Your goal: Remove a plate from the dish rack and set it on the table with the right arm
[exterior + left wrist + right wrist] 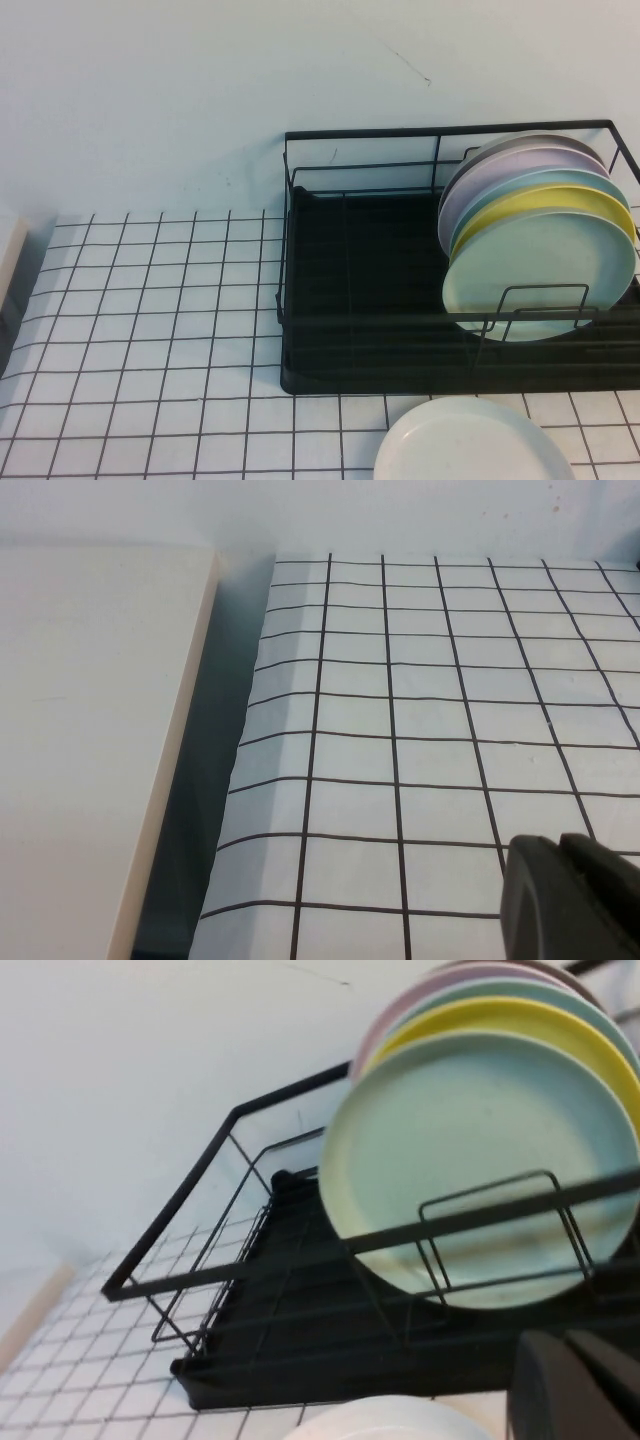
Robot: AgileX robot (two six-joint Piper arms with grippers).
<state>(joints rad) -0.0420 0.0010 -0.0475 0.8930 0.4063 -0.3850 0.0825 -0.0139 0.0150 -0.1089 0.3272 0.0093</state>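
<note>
The pale mint-green plate [540, 275] stands upright at the front of a stack at the right end of the black wire dish rack [350, 300], which sits on the gridded white table [150, 330]. In the right wrist view the plate [480, 1160] stands behind the rack's front wires [300, 1300]. My right gripper [565, 1338] is shut and empty, in front of the rack and apart from the plate. My left gripper [560, 842] is shut and empty over the bare table [400, 730]. Neither gripper shows in the high view.
A yellow plate [560, 200], a blue one and lilac ones stand behind the mint plate. A white plate [470, 445] lies flat on the table in front of the rack. A cream board [90, 730] borders the table's left edge.
</note>
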